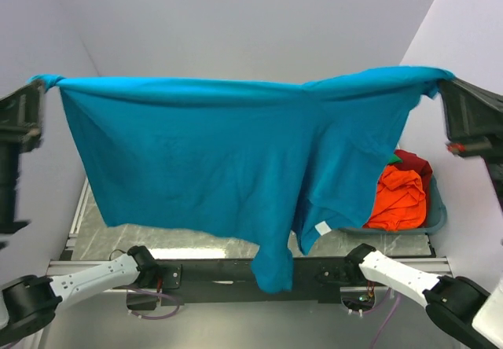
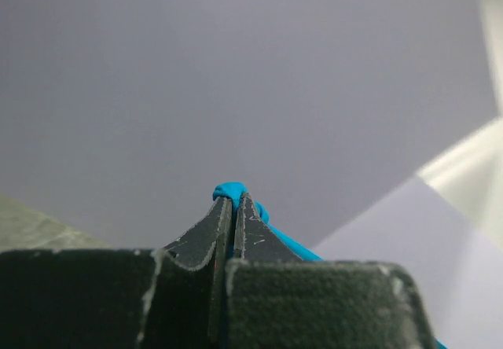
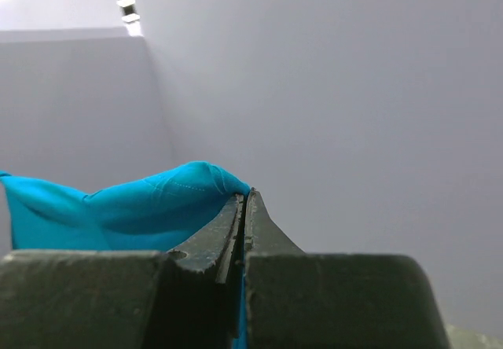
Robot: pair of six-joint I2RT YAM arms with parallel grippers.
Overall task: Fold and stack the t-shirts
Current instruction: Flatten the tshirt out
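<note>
left gripper [image 2: 233, 200]: jaws pressed together, clamped on a small bunch of the teal-blue shirt [image 1: 204, 160]; cloth pokes out at the tips, toward 12 o'clock in the left wrist view
right gripper [image 3: 245, 196]: jaws together, clamped on the same shirt; cloth bulges out from the tips toward 9 o'clock in the right wrist view
gripper spots, top view: left one at the 9 o'clock edge, right one at the 3 o'clock edge, both raised, well apart
shirt vs grippers: strung between the two, one top corner in each, body hanging below them like a curtain
shirt long axis: top edge runs 9 to 3 o'clock, nearly level, sagging a little mid-span
shirt pointing: drapes down toward 6 o'clock; lowest tail hangs at about 6 o'clock, in front of the arm bases
shirt state: unfolded, bunched and doubled over on the 3 o'clock half, small white tag [image 1: 322, 229] showing there
shirt place: in the air above the table [image 1: 102, 223], not lying on it
basket [image 1: 436, 215]: at 4 o'clock, partly hidden behind the hanging shirt
in basket: orange-red shirt [image 1: 401, 196] on top, crumpled; dark red shirt [image 1: 415, 163] just behind it toward 12; green shirt [image 1: 391, 159] only a sliver at the teal edge
counts: teal-blue 1, orange-red 1, dark red 1, green 1, baskets 1, grippers 2
unclear: whether more cloth lies under the orange-red one
</note>
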